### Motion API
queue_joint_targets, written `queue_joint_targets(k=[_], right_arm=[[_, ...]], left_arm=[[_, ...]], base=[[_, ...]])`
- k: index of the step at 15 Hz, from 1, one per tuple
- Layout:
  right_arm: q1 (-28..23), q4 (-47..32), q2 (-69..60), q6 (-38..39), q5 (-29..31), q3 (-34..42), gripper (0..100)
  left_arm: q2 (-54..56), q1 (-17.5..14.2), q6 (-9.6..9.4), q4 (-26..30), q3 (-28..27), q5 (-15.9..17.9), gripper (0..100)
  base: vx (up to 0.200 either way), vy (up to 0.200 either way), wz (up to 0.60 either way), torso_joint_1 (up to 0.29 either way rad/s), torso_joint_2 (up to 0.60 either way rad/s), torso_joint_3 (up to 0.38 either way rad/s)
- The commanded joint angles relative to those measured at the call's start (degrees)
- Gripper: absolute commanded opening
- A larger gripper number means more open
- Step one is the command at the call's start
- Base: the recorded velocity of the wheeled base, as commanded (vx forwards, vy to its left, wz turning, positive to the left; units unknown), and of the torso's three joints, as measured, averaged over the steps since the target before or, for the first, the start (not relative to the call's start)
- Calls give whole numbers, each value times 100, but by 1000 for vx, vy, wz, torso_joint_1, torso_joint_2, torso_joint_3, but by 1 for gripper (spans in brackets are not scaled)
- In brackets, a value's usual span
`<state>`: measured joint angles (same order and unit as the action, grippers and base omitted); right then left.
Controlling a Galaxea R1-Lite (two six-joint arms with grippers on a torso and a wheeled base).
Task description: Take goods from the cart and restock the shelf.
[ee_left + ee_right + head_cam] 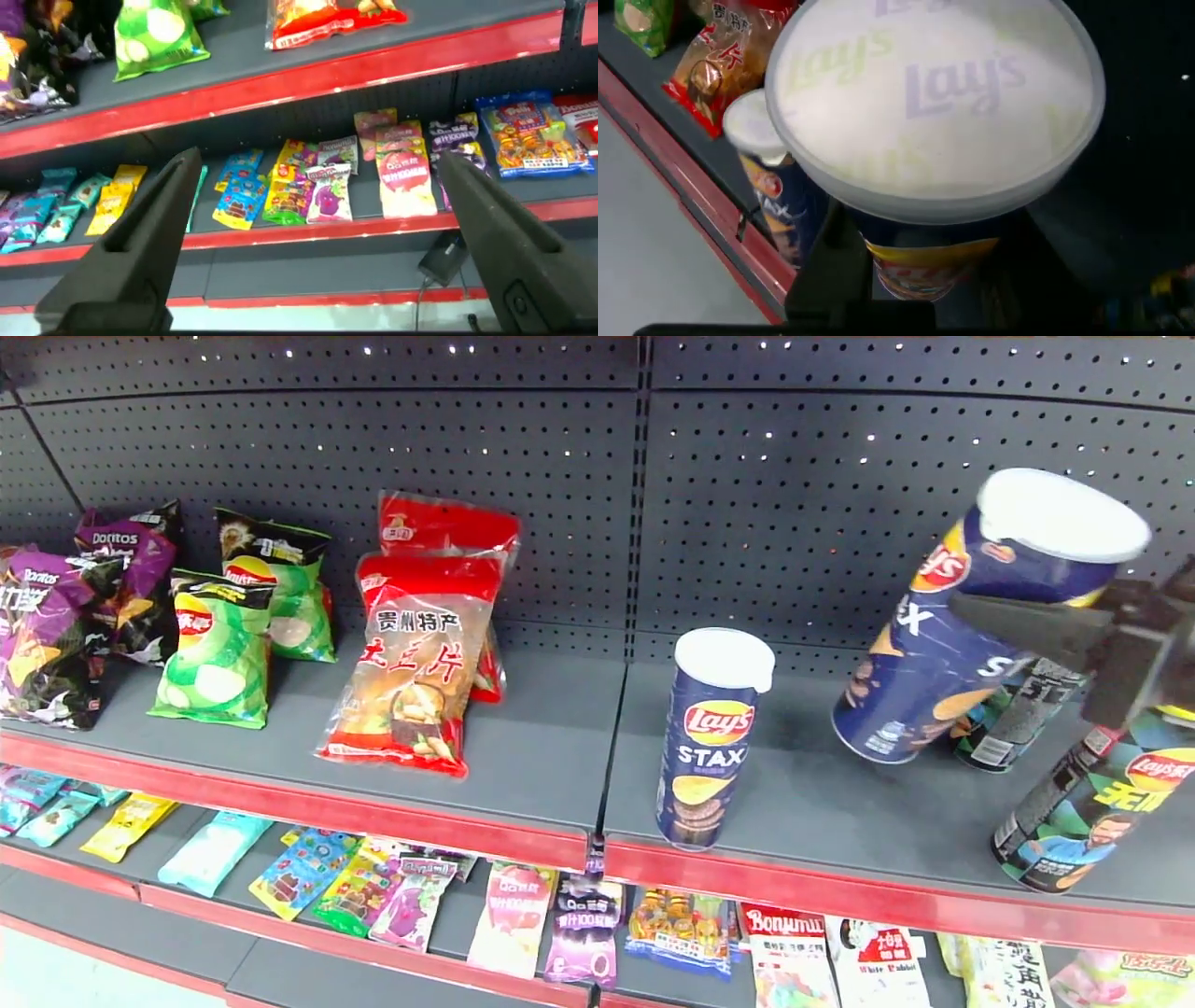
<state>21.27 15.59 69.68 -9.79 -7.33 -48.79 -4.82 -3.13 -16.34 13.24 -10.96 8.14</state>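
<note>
Head view: the right gripper [990, 616] clamps a tilted can [934, 653] low over the shelf [523, 747], beside the standing can [714, 737], apparently to extend that row.
Left wrist view: the left gripper [313, 168] is spread and empty, kept clear.
Right wrist view: the lid [934, 103] faces the camera, and the grip sits below it.

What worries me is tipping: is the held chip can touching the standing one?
Apart. The head view shows bare shelf between the held can and the standing can.
</note>
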Motion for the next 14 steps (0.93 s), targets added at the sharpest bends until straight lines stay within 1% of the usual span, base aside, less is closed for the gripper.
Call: queue_joint_targets(k=[1, 2, 3, 6, 8, 11, 14], right_arm=[[70, 102, 1223, 12, -50, -676, 0], [52, 102, 1496, 12, -58, -852, 0], [52, 102, 1707, 12, -41, -957, 0], [44, 102, 2278, 38, -14, -1335, 0], [44, 111, 2682, 153, 100, -1713, 0], [44, 111, 3157, 311, 135, -2038, 0], [105, 111, 3561, 680, 416, -2372, 0]], left_arm=[[-11, -3, 43, -6, 50, -15, 100], [-11, -3, 201, -6, 59, -15, 100], [-11, -3, 298, -6, 68, -32, 100], [-11, -3, 315, -23, 103, -67, 100], [-11, -3, 315, -23, 129, -76, 100], [-11, -3, 315, -23, 156, -85, 100], [-11, -3, 324, -41, 226, -85, 100]], base=[[0, 0, 0, 0, 0, 0], [0, 0, 0, 0, 0, 0], [0, 0, 0, 0, 0, 0], [0, 0, 0, 0, 0, 0], [0, 0, 0, 0, 0, 0], [0, 0, 0, 0, 0, 0], [0, 0, 0, 0, 0, 0]])
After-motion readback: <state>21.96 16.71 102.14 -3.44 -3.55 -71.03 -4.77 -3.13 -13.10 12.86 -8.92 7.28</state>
